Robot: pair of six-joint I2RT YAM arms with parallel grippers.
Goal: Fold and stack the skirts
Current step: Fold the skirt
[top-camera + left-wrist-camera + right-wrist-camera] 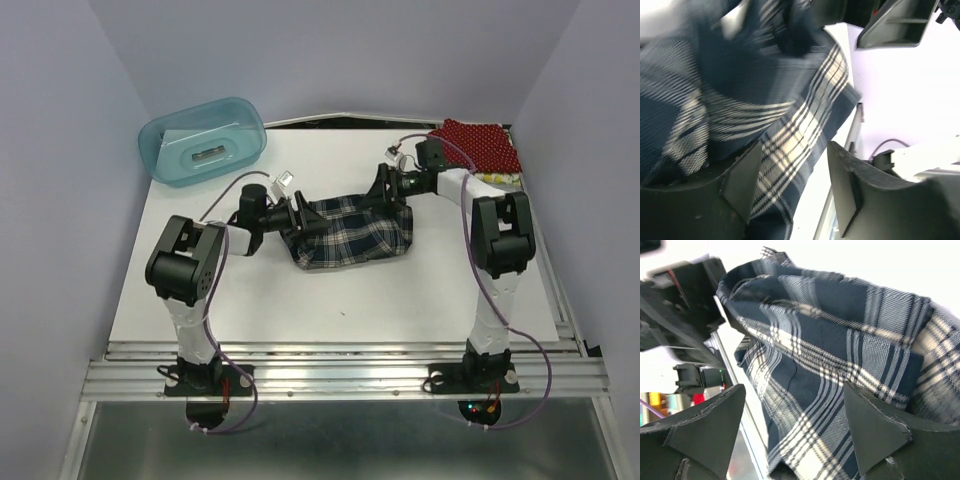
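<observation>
A pleated navy, white and dark-green plaid cloth skirt (355,235) lies bunched at mid-bench, slung between the two sets of fingers. The left arm's fingers (742,185) stand apart at its left end. Cloth passes between them against one pad and clear of the other, so it is not pinched. The right arm's fingers (705,425) gape wide at its far right corner, with folds in the gap and nothing clamped.

Beyond the right fingers, at the bench's far right corner, a red cloth skirt with tiny white dots (482,145) rests on a yellowish patterned cloth skirt (497,179). That makes three skirts.

A single translucent teal plastic tub (205,140) sits well off beyond the left fingers. It holds a pale shape with a small dark object on it that is too indistinct to name.

Both arms (190,260) keep elbows raised and forearms angled inward, low over the white bench (400,300).
</observation>
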